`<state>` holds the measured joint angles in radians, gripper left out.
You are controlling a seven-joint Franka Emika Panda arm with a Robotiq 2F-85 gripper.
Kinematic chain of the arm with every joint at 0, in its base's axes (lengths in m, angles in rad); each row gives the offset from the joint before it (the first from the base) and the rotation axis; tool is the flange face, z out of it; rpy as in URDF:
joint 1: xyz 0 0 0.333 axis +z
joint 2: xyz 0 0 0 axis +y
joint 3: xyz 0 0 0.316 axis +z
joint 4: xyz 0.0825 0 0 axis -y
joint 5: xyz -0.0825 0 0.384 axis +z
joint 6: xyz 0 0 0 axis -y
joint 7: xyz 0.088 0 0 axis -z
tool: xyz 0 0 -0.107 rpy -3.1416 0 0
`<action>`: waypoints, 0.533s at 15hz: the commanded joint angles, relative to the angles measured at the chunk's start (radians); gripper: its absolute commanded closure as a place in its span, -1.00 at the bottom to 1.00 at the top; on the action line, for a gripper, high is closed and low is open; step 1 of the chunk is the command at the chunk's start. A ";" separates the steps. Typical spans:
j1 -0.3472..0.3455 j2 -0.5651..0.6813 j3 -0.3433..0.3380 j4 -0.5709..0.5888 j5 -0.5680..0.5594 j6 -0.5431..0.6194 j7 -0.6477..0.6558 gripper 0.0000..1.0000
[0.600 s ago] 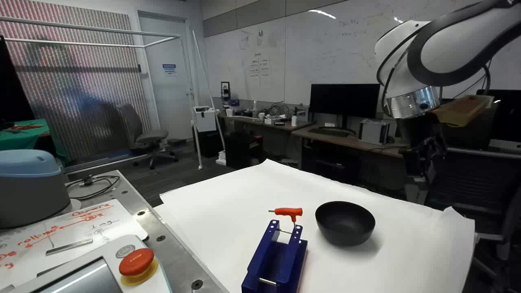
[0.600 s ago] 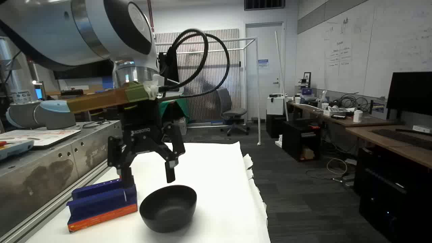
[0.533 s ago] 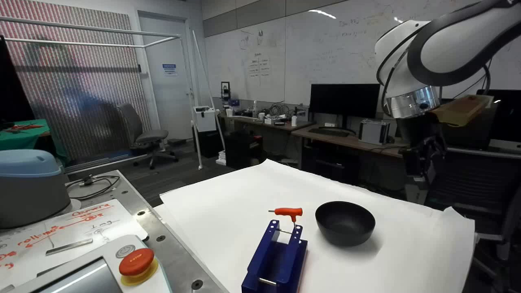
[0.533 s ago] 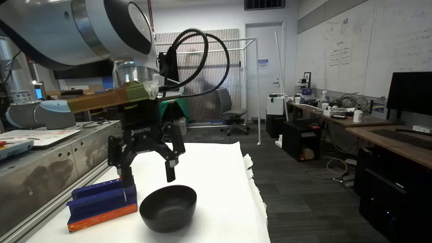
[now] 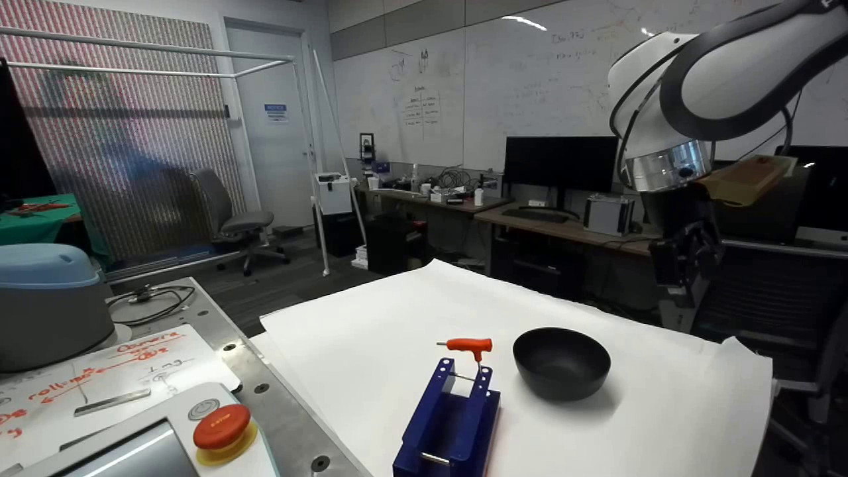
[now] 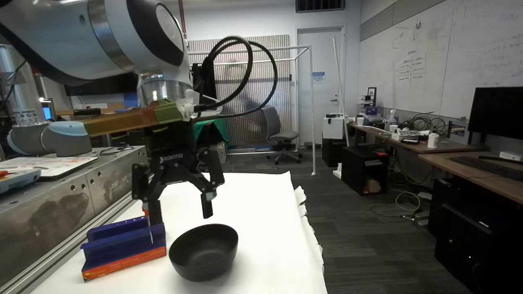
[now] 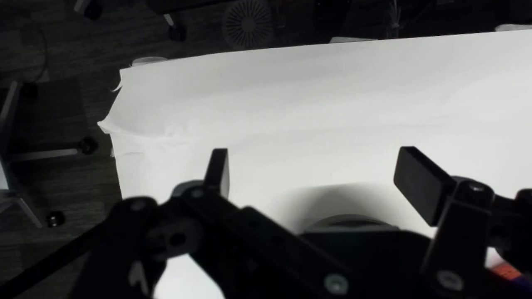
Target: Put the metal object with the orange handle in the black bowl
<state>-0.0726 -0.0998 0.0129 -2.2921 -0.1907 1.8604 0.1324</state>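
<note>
Only the hand (image 6: pixel 181 219) has moved in the last half second, and barely: its fingertips sit a shade to the side, with a bit more orange peeking out beside one of them. The fingers (image 7: pixel 419 182) are spread wide with nothing between them.

The metal tool with the orange handle (image 5: pixel 469 344) stands at the end of the blue rack (image 5: pixel 470 423), handle up top and shaft going down; whether it runs through a hole I can't make out. The black bowl (image 5: pixel 560 384) sits near the rack on the white tabletop (image 5: pixel 371 344), and I see nothing in it. So neither pick nor drop is done; to me this looks like lining up for the reach.

The reach is what would worry me. The hand hangs well apart from the tool, with the bowl roughly between, so coming across too low could clip the rim and shove the bowl. Arriving off-centre, a fingertip could knock the handle round or push the rack instead of closing on it. If the shaft is seated in the rack, pulling sideways before it clears would likely drag the rack along. And a pinch at one end of that small handle could let the tool swivel and catch on the bowl's edge.
</note>
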 commanded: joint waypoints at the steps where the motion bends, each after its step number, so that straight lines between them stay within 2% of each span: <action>1: 0.041 0.118 0.007 0.130 0.009 0.046 -0.056 -1.00; 3: 0.067 0.188 0.021 0.210 0.014 0.082 -0.090 -1.00; 8: 0.126 0.407 0.055 0.464 0.010 0.086 -0.150 -1.00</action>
<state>0.0281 0.1673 0.0595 -2.0035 -0.1878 1.9678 0.0273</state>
